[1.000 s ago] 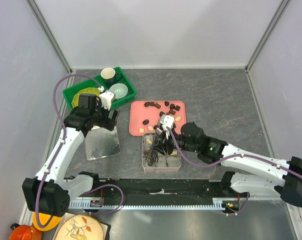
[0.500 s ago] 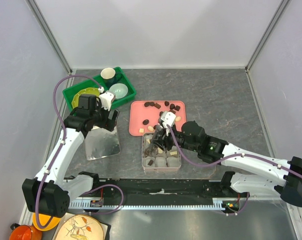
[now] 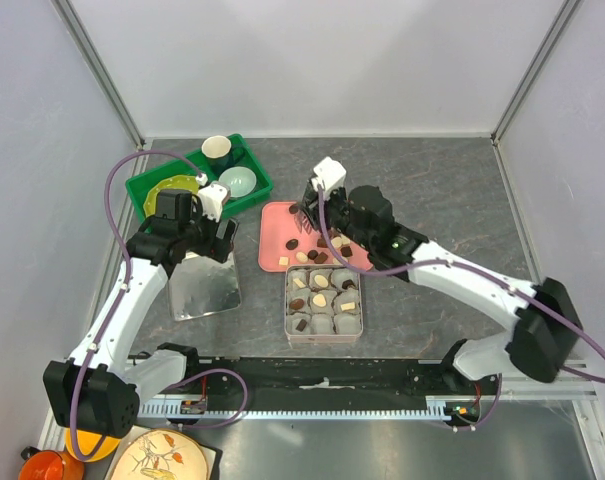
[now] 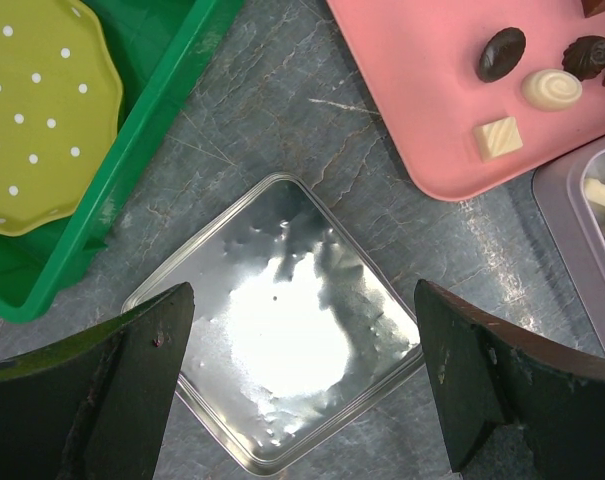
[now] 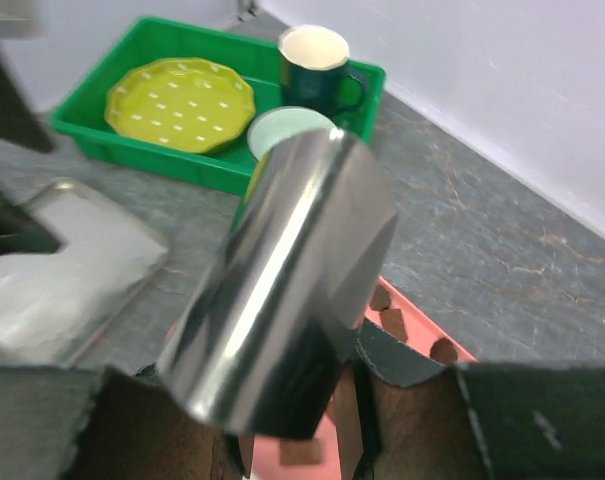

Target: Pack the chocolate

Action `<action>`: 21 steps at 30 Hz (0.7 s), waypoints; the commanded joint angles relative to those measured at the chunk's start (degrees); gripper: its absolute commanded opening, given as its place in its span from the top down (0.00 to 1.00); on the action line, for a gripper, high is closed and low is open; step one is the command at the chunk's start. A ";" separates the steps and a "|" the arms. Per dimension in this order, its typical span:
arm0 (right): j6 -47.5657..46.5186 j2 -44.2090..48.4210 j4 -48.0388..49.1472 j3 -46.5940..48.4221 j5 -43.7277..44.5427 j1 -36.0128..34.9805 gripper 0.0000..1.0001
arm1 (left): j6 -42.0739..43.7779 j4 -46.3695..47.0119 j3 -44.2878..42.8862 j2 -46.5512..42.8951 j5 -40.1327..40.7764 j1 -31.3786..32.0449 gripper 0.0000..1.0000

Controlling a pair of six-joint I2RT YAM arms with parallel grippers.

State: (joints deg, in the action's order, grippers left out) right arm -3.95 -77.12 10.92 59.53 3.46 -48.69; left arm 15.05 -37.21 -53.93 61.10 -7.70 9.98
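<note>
Dark brown and cream chocolate pieces (image 3: pixel 294 244) lie on a pink tray (image 3: pixel 275 240). More sit in grey paper cups in the square tin box (image 3: pixel 287 305) in front of it. My right gripper (image 3: pixel 305 211) hovers over the tray's far left part, shut on shiny metal tongs (image 5: pixel 282 290). Brown pieces (image 5: pixel 391 322) show behind the tongs. My left gripper (image 3: pixel 210 248) is open and empty above the shiny tin lid (image 3: pixel 204 288). In the left wrist view the lid (image 4: pixel 282 340) lies between the open fingers, with several pieces (image 4: pixel 551 88) on the tray corner (image 4: pixel 422 110).
A green bin (image 3: pixel 147 190) at the back left holds a yellow plate (image 3: pixel 172 188), a dark mug (image 3: pixel 218 150) and a pale bowl (image 3: pixel 238 181). Its wall (image 4: pixel 142 130) lies close to the lid. White walls enclose the grey table.
My right gripper rose out of the tin box with the tongs and swung back-left to above the pink tray. The box's contents are now uncovered. The left arm stayed still.
</note>
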 commanded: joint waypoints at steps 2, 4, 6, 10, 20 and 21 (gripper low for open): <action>-0.01 -10.30 5.52 6.21 -5.92 3.60 0.62 | 0.42 1.09 0.49 -1.16 -0.38 -0.22 0.02; 0.34 -12.34 6.30 6.74 -6.36 3.86 0.59 | 0.42 1.09 0.49 -0.98 -0.47 -0.22 0.02; 0.86 -14.54 7.97 6.83 -6.45 4.04 0.55 | 0.42 1.26 0.49 -0.90 -0.38 -0.22 0.02; 1.57 -16.65 9.91 6.92 -6.72 4.30 0.46 | 0.68 1.53 0.49 -0.63 -0.29 -0.22 0.02; 2.80 -19.73 12.63 4.99 -7.33 4.74 0.44 | 0.86 1.70 0.58 -0.63 -0.03 -0.31 0.02; 2.89 -19.99 13.42 4.72 -7.24 4.74 0.44 | 0.77 1.62 0.58 -0.72 -0.03 -0.31 0.02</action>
State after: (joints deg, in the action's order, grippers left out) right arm -2.22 -96.18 18.44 63.51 -2.79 -44.23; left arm 15.05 -37.15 -53.28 61.06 -7.66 9.98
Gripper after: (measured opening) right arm 0.564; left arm 0.980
